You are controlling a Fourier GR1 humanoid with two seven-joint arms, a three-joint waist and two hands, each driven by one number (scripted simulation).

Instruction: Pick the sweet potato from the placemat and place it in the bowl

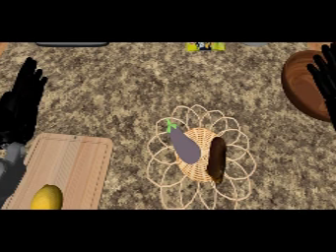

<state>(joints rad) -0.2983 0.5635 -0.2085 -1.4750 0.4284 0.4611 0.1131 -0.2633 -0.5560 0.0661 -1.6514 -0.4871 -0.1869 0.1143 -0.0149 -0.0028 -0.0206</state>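
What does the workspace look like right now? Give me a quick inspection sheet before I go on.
Surface: speckled stone counter.
Job's things: dark sweet potato lies on the woven placemat, beside an eggplant; wooden bowl at the right edge, partly behind the right hand.
Clutter: lemon on a cutting board; yellow package at the far edge.
Hands: left hand open at the left edge; right hand open over the bowl; neither holds anything.
Cables: nothing seen.
Surroundings: dark tray at the far edge.

No readable text, even on the yellow package (205, 47) at the counter's far edge.
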